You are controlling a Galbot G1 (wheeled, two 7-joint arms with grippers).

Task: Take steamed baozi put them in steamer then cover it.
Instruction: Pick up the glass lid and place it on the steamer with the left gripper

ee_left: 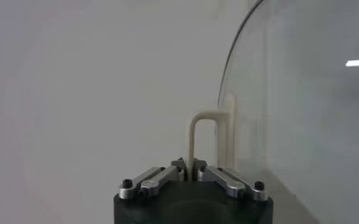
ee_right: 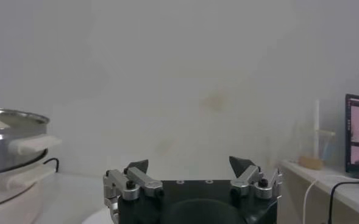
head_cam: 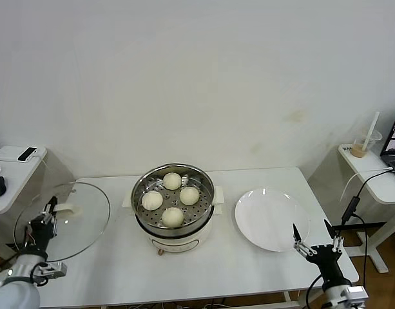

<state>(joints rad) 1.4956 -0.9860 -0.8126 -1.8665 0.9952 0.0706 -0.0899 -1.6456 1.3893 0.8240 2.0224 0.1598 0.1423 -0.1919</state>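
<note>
Glass cover (head_cam: 63, 221) handle within left pincer (head_cam: 51, 208)

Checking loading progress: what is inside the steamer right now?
Four baozi sit on the perforated tray inside the open steamer. Whatever lies below the tray is hidden. The cover is off, held by the left gripper.
</note>
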